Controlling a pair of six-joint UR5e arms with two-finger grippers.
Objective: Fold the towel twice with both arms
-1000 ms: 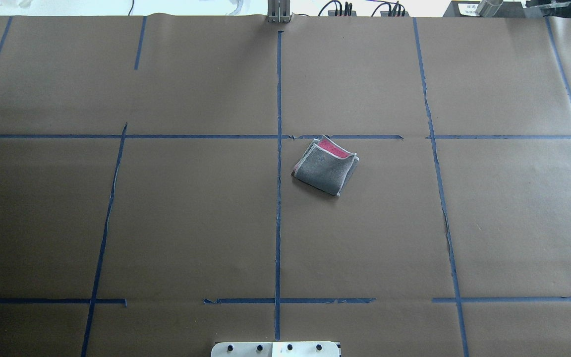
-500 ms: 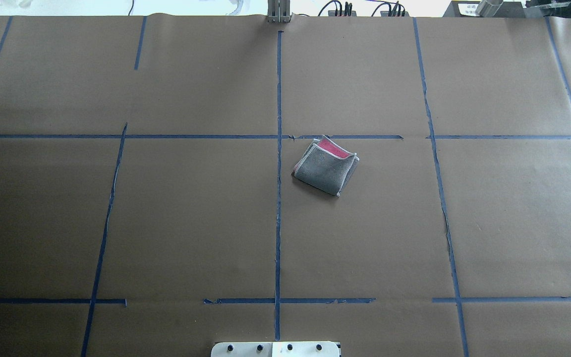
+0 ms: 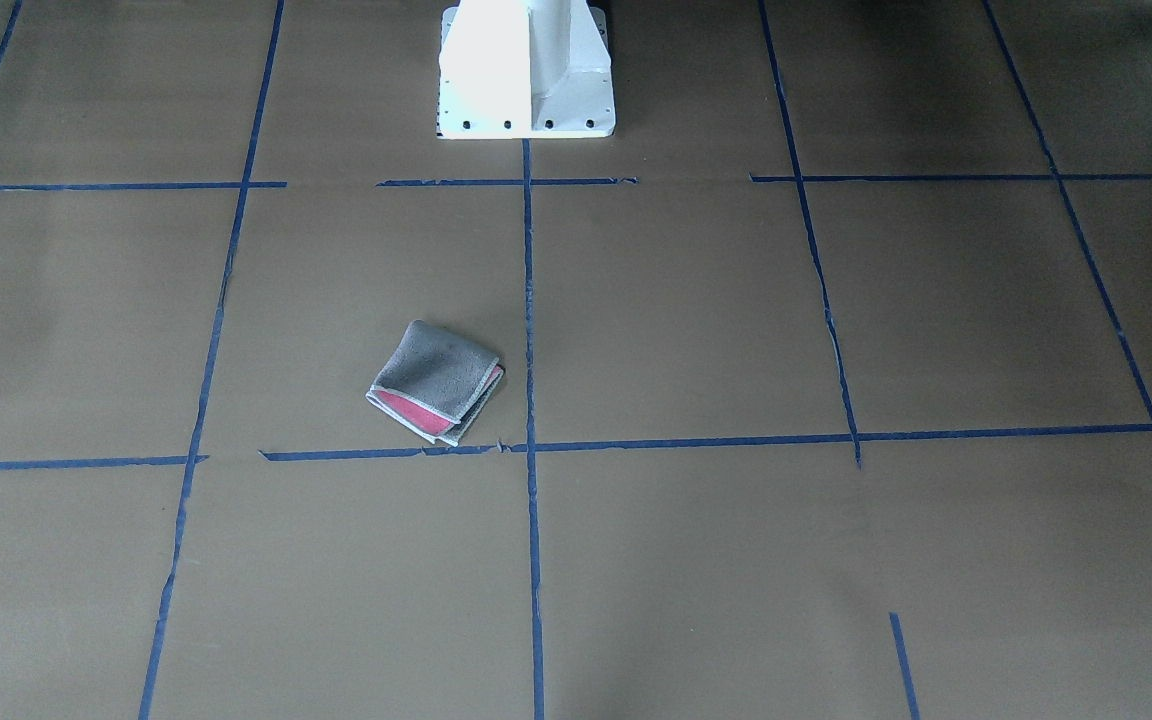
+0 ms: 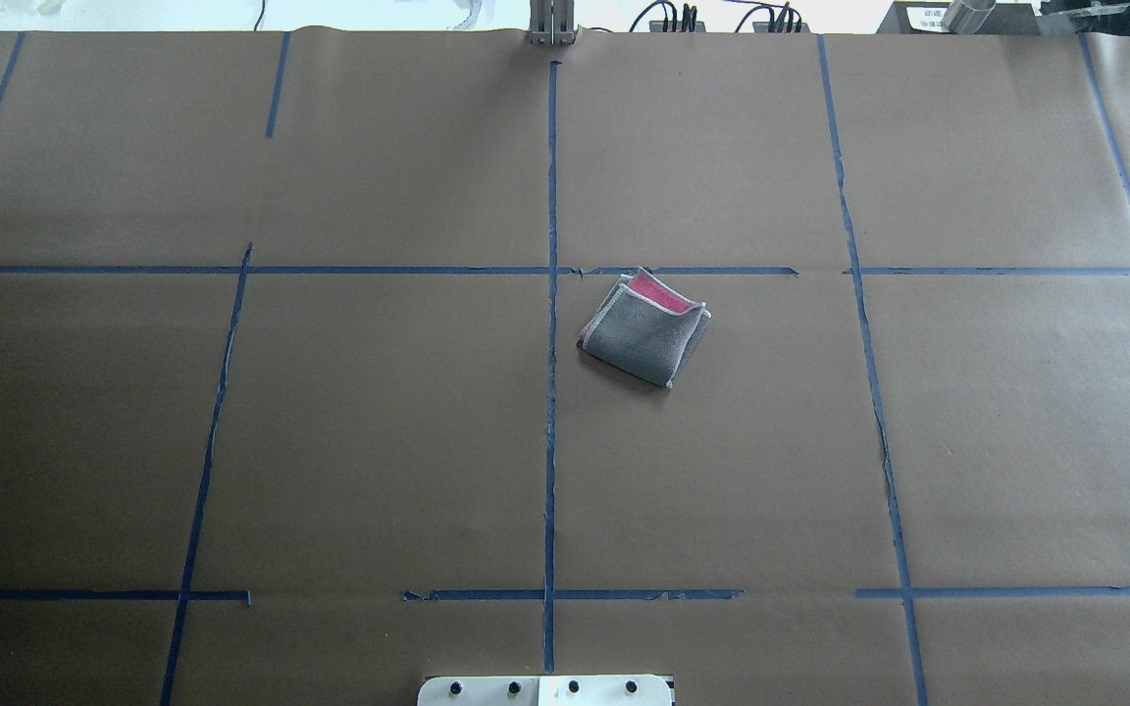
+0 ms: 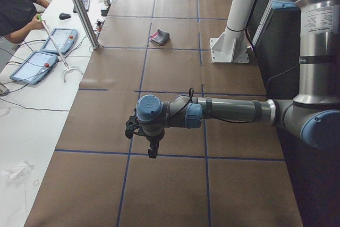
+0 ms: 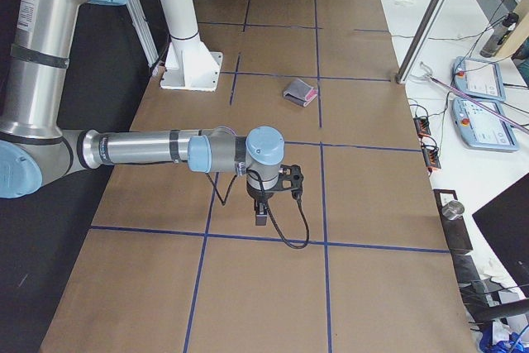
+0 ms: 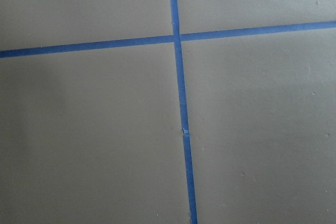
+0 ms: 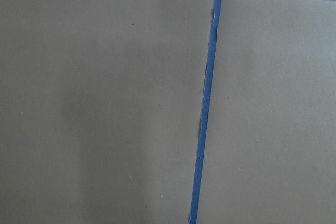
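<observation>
The towel (image 4: 645, 328) lies folded into a small square just right of the table's middle, grey face up, with a pink strip and whitish hem along its far edge. It also shows as the towel (image 3: 436, 380), (image 5: 159, 37), (image 6: 300, 91). The left gripper (image 5: 152, 150) hangs over the table's left end, far from the towel, and shows only in the exterior left view. The right gripper (image 6: 261, 217) hangs over the right end and shows only in the exterior right view. I cannot tell whether either is open or shut. Both wrist views hold only brown paper and blue tape.
Brown paper with a blue tape grid (image 4: 551, 294) covers the table. The white pedestal base (image 3: 526, 80) stands at the robot's edge. A person (image 5: 16, 9) sits at a side bench with tablets (image 5: 45, 51). A metal post (image 5: 79, 9) rises at the far edge.
</observation>
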